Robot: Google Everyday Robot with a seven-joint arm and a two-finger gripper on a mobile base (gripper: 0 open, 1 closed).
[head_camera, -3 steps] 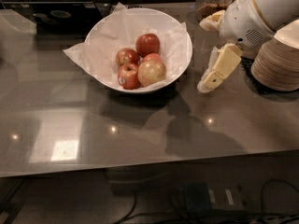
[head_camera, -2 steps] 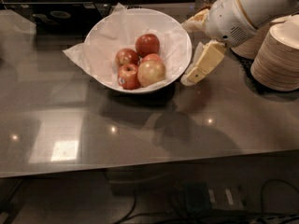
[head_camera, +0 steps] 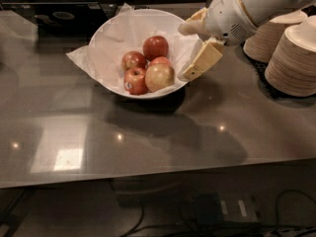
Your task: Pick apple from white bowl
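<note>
The white bowl [head_camera: 105, 33], lined with crumpled white paper, stands at the back middle of the grey counter. The apple [head_camera: 159, 77], pale yellow-green with a reddish blush, lies at the front right of the bowl among several smaller red apples [head_camera: 155, 47]. My gripper [head_camera: 185, 52] hangs over the bowl's right rim, just right of the apple and a little above it. Its two beige fingers [head_camera: 203, 60] are spread apart and hold nothing.
Two stacks of beige paper plates [head_camera: 295, 58] stand at the right, close behind my arm. A red apple with a sticker [head_camera: 135, 81] lies left of the big one. A dark appliance [head_camera: 59, 17] sits at the back left. The counter's front edge [head_camera: 148, 174] runs below.
My gripper has moved left from beside the plate stacks to over the bowl's right rim, close to the big apple. The apples and the bowl have not moved.
</note>
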